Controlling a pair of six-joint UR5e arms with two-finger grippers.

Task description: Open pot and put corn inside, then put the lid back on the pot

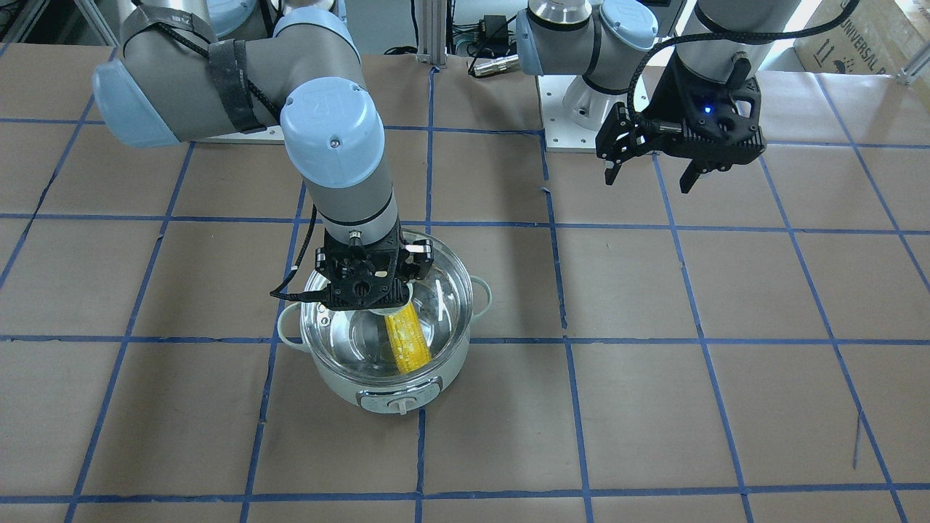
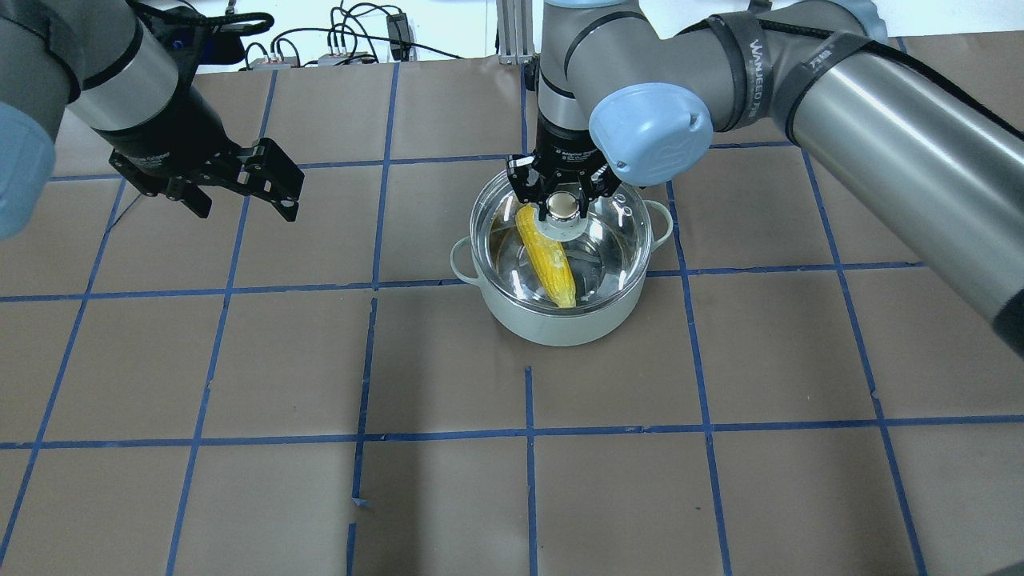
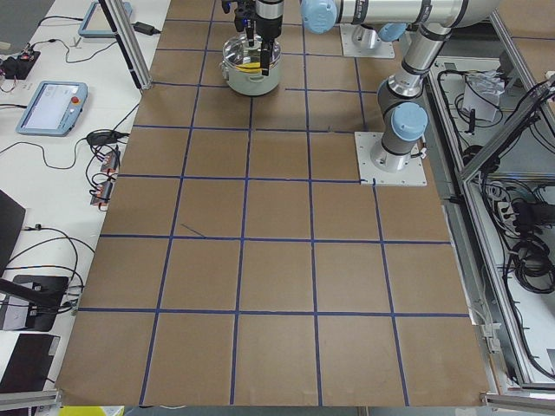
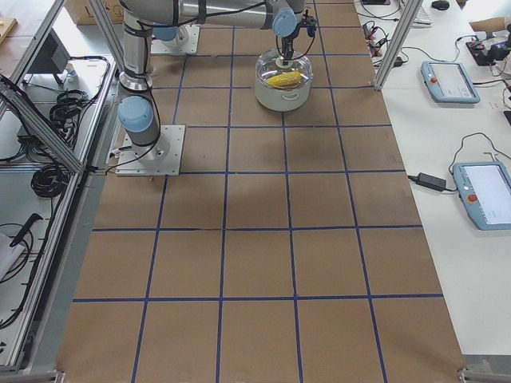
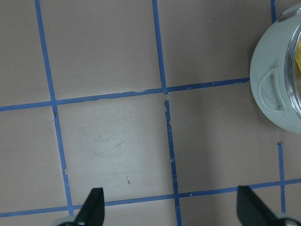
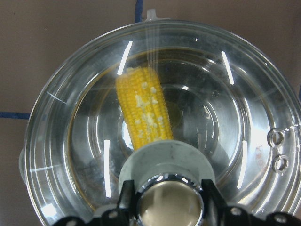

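Note:
The pale mint-green pot [image 2: 560, 324] stands on the table with the yellow corn [image 2: 548, 260] lying inside it. The clear glass lid [image 2: 616, 232] sits on the pot's rim. My right gripper [image 2: 562, 210] reaches straight down and is shut on the lid's metallic knob [image 6: 169, 202], one finger on each side. The right wrist view shows the corn [image 6: 143, 110] through the lid's glass [image 6: 225, 108]. My left gripper [image 2: 244, 206] is open and empty, raised above the table well left of the pot. The left wrist view shows its fingertips [image 5: 94, 205] spread apart and the pot's side handle [image 5: 273, 89] at the right edge.
The table is covered in brown paper with a grid of blue tape lines [image 2: 528, 432]. The pot's control knob [image 1: 398, 404] faces away from the robot. Tablets and cables [image 4: 451, 80] lie on the white benches beside the table.

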